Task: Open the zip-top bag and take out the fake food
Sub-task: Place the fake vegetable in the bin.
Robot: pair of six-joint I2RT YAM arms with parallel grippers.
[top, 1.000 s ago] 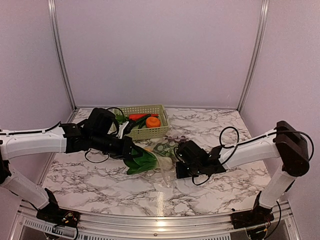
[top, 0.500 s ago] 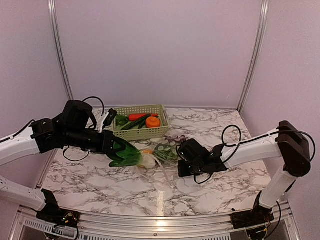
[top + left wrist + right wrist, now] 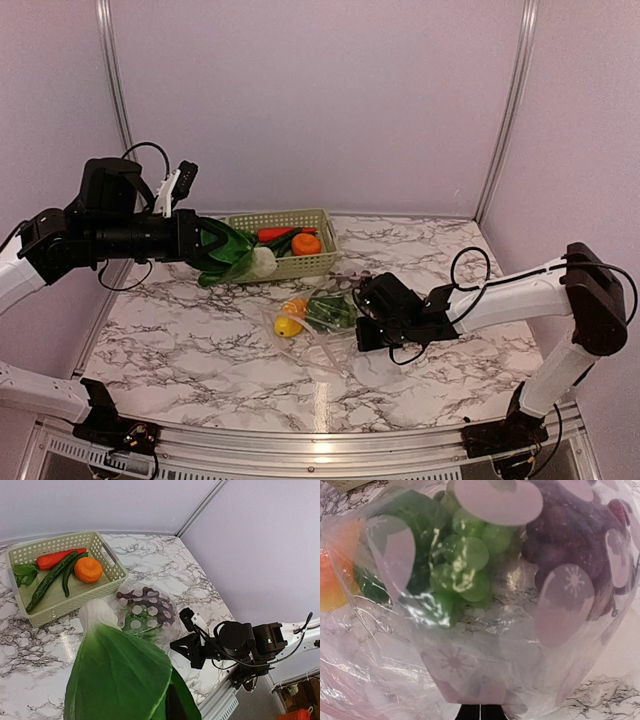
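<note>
Pinching the plastic bok choy (image 3: 235, 258) in the left gripper (image 3: 203, 245), hung it near the lattice basket (image 3: 310, 267) by the table's (image 3: 450, 260) far edge, likely for dropping, and clamped the right gripper (image 3: 362, 325) on the zip-top bag (image 3: 320, 345) mid-table, anchoring it with green grapes (image 3: 465, 555) inside.

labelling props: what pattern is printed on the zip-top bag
The zip-top bag is clear with pale round dots, some holding snowflakes; clearest in the right wrist view.
</note>
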